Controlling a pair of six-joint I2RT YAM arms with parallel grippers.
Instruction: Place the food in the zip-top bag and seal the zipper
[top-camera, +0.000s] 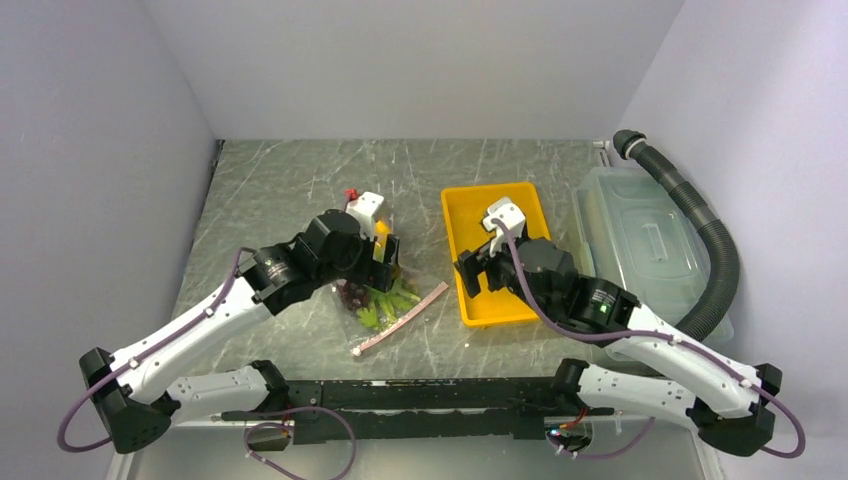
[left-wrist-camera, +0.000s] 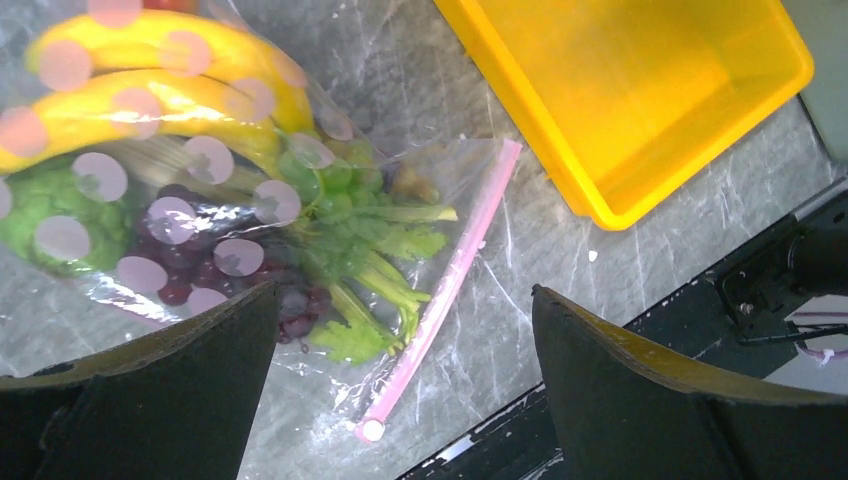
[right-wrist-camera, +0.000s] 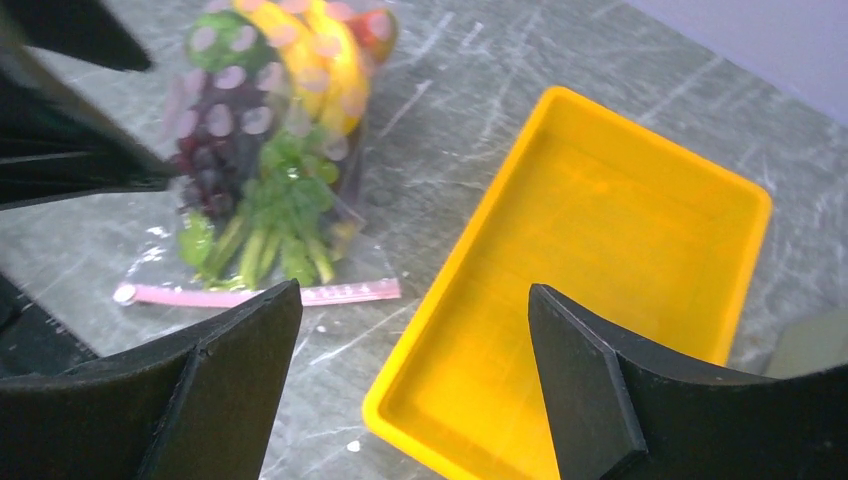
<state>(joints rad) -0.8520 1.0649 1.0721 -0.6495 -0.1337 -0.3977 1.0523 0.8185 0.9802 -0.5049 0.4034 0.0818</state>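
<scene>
Overhead, grey marbled tabletop (top-camera: 300, 180) between white walls (top-camera: 100, 150), with lidded bin (top-camera: 640, 240) and black hose (top-camera: 705, 240) at far right. Lying flat just left of yellow tray (left-wrist-camera: 640, 110): clear bag (left-wrist-camera: 440, 175) holding bananas (left-wrist-camera: 150, 90), grapes (left-wrist-camera: 190, 265) and celery (left-wrist-camera: 380, 260), pink zipper (left-wrist-camera: 450, 280) along its near edge. Clear only from the wrists: left fingers (left-wrist-camera: 150, 400) spread wide above bag, right fingers (right-wrist-camera: 200, 400) spread wide above tray, gripping nothing.

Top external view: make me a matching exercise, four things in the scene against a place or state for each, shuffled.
1 clear zip-top plastic bag
2 yellow rectangular plastic tray
3 translucent lidded plastic bin
4 black corrugated hose

a empty, in the middle
b lid on, right of tray
c holds toy food, left of tray
d curves at far right

Pairs: 1-c, 2-a, 3-b, 4-d
</scene>
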